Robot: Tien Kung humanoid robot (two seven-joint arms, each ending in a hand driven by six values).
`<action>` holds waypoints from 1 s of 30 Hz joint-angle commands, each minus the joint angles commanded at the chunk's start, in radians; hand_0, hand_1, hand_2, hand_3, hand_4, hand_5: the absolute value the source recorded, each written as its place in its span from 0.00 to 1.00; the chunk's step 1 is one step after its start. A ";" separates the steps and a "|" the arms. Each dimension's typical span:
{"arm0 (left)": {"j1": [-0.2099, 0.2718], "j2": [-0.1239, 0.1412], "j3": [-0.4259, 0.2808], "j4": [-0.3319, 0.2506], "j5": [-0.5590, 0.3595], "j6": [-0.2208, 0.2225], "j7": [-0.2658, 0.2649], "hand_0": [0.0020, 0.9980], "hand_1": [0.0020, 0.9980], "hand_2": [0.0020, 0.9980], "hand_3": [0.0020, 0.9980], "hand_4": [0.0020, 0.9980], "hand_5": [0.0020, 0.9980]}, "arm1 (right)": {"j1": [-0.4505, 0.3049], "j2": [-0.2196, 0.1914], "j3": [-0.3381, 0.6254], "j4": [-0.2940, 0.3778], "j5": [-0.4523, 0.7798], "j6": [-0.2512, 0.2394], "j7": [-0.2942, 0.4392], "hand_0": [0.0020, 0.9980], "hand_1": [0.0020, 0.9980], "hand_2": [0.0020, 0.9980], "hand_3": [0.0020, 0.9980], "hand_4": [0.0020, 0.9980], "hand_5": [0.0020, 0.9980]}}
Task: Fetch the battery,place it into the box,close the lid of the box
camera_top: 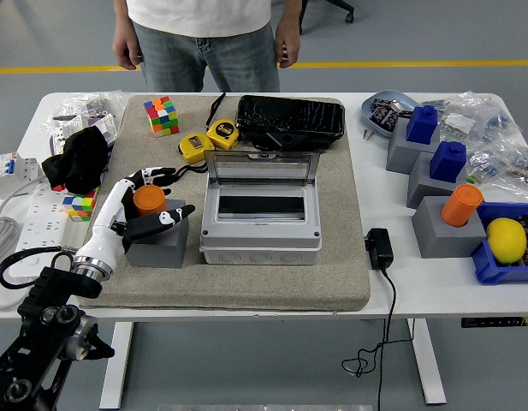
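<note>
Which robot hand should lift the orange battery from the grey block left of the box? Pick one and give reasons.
Left. The left robot hand is already curled around the orange battery on its grey block, just left of the open box. No right arm is in view.
</note>
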 joint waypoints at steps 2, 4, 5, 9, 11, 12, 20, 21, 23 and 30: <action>0.000 0.000 0.003 0.003 -0.004 0.004 -0.001 0.63 0.63 0.51 0.53 1.00 0.00 | 0.000 0.000 0.001 0.000 -0.001 0.001 0.000 0.71 0.65 0.67 0.72 1.00 0.93; 0.000 0.000 0.005 0.007 -0.008 0.010 -0.003 0.37 0.45 0.37 0.37 1.00 0.00 | 0.001 0.000 0.002 0.000 -0.002 0.001 0.000 0.70 0.65 0.67 0.72 1.00 0.93; 0.000 0.000 0.004 0.009 -0.010 0.011 -0.004 0.37 0.45 0.37 0.37 1.00 0.00 | 0.001 0.000 0.001 0.000 -0.002 0.001 0.000 0.70 0.65 0.67 0.72 1.00 0.93; -0.001 0.000 -0.005 0.015 -0.009 0.012 -0.004 0.37 0.45 0.37 0.37 1.00 0.00 | 0.001 0.000 -0.001 0.000 -0.001 0.001 0.000 0.70 0.65 0.67 0.72 1.00 0.93; -0.002 0.000 -0.007 0.019 -0.007 0.014 -0.004 0.25 0.30 0.27 0.27 1.00 0.00 | 0.000 -0.001 -0.002 0.000 -0.001 0.001 0.000 0.70 0.65 0.67 0.72 1.00 0.93; -0.002 0.000 -0.007 0.020 -0.007 0.015 -0.004 0.25 0.30 0.27 0.27 1.00 0.00 | 0.000 -0.001 -0.002 0.000 -0.001 0.001 0.000 0.70 0.65 0.67 0.72 1.00 0.93; -0.003 -0.001 -0.007 0.037 -0.004 0.026 -0.007 0.20 0.23 0.23 0.23 1.00 0.00 | -0.001 -0.003 0.000 0.000 -0.003 0.002 0.001 0.71 0.65 0.67 0.72 1.00 0.93; -0.003 -0.001 -0.005 0.039 -0.004 0.028 -0.008 0.20 0.23 0.23 0.23 1.00 0.00 | -0.001 -0.003 0.000 0.000 -0.002 0.002 0.000 0.71 0.65 0.67 0.72 1.00 0.93; -0.004 -0.001 -0.003 0.043 -0.004 0.035 -0.010 0.14 0.17 0.17 0.17 1.00 0.00 | -0.002 -0.003 0.000 0.000 -0.002 0.002 0.000 0.70 0.65 0.67 0.72 1.00 0.93; -0.013 -0.001 0.003 0.057 -0.004 0.065 -0.016 0.10 0.09 0.13 0.10 1.00 0.00 | 0.001 -0.003 0.003 0.000 -0.004 0.002 0.000 0.70 0.65 0.67 0.72 1.00 0.93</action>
